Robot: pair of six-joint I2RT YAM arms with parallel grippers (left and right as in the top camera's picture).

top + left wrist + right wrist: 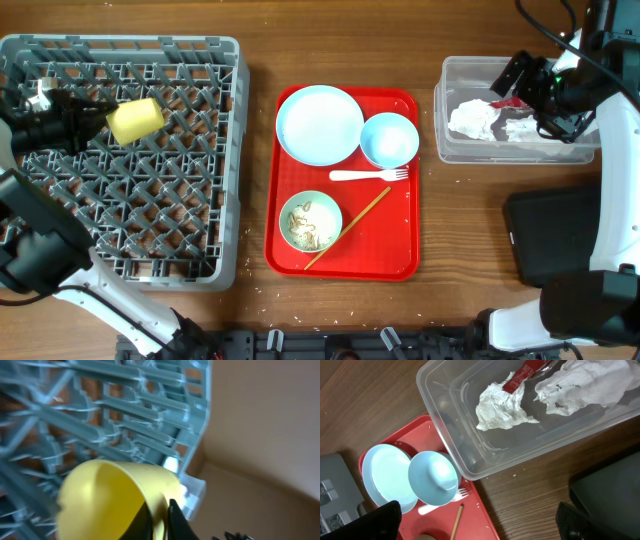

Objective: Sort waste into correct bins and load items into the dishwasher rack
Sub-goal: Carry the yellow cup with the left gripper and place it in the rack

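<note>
Our left jaws pinch the cup (135,120), lying sideways over the rack (160,215); our right jaws stand spread.

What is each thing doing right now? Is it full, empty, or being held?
Yellow cup: held sideways, at the rack.
Left gripper: shut on the cup.
Right gripper: open, empty.
Plate: empty, on tray.
Blue bowl: empty.
Green bowl: crumbs inside.
Fork: lying flat.
Clear tub: holds napkins, red wrapper.
</note>
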